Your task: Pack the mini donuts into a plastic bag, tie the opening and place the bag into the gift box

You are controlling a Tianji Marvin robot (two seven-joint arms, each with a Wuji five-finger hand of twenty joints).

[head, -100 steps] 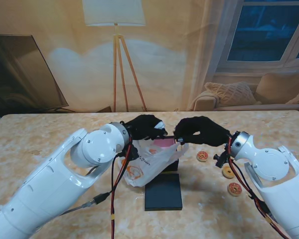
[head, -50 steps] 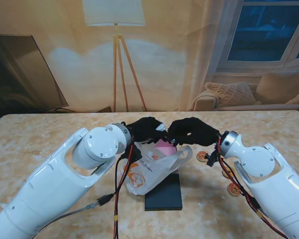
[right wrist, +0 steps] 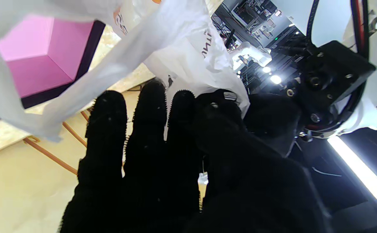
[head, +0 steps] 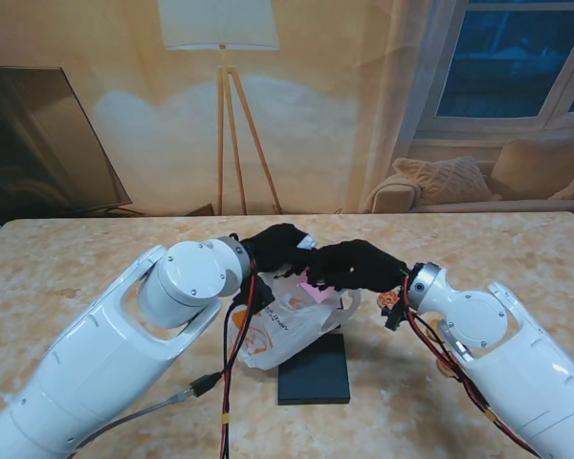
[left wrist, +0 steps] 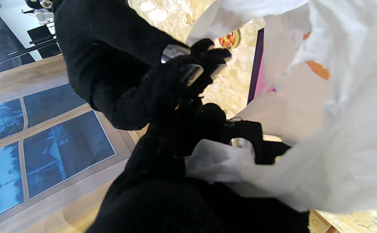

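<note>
While fingertips meet, left robot hand (head: pixel 279 247) pinches plastic bag (head: pixel 287 325) handle; right robot hand (head: pixel 356 266) grips no handle.

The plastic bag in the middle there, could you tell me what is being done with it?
Both gloved hands are working at the top of the plastic bag. The left hand and right hand meet over it, only the left pinching part of the opening. The gift box sits open behind it, and its black lid lies nearer to me.
</note>
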